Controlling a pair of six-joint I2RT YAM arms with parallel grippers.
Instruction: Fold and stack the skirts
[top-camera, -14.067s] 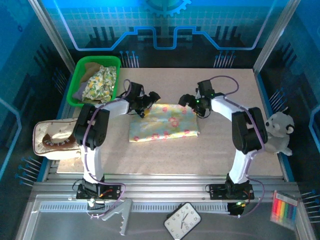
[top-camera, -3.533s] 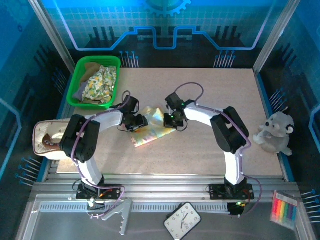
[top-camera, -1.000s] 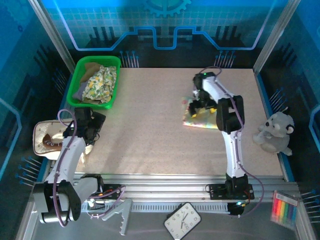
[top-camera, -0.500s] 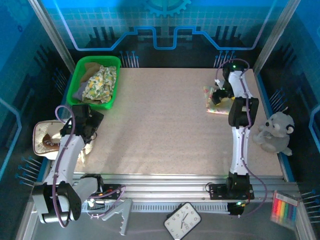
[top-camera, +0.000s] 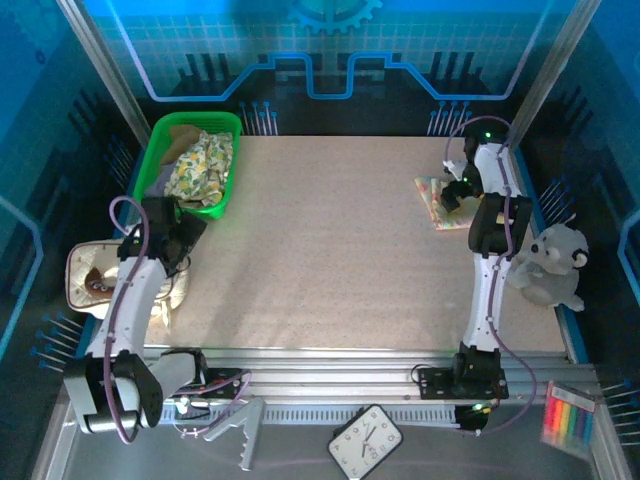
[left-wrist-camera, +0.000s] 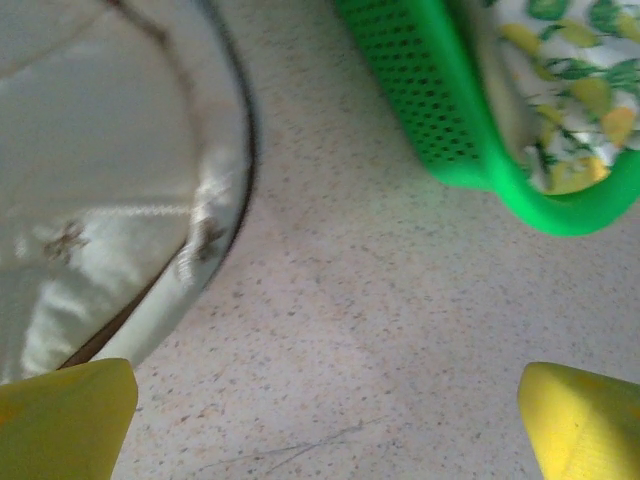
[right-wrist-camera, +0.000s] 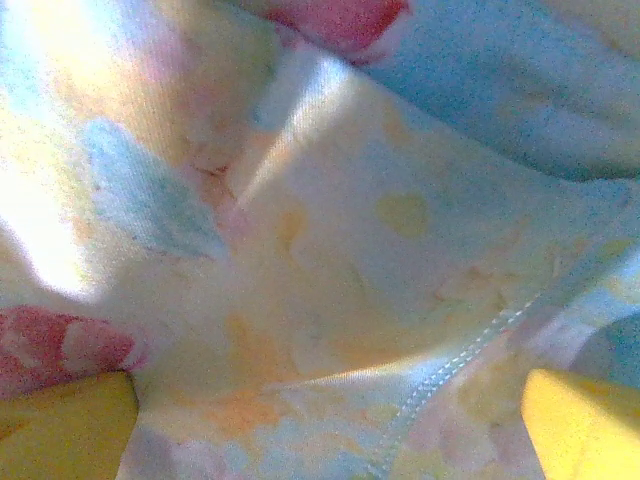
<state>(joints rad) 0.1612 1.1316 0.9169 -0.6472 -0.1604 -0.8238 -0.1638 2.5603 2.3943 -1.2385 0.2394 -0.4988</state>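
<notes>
Speckled beige bench (top-camera: 300, 270) carries one folded pale yellow floral cloth skirt (top-camera: 432, 193) at its far right side, so I judge one skirt done. Right pincer (top-camera: 456, 197) stands wide just above it. Left pincer (left-wrist-camera: 325, 420) is wide and empty beside the green plastic basket (top-camera: 198, 117), where crumpled garments (top-camera: 200, 165) wait unfolded.

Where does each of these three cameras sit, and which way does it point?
Top: above and behind the robot, looking down on the table; left arm and right arm show.
Left wrist: on the left arm, facing down at basket and pouch; left fingers show.
Right wrist: close over the floral skirt; right fingers show.
Shared: top and left wrist both see basket and pouch.
</notes>
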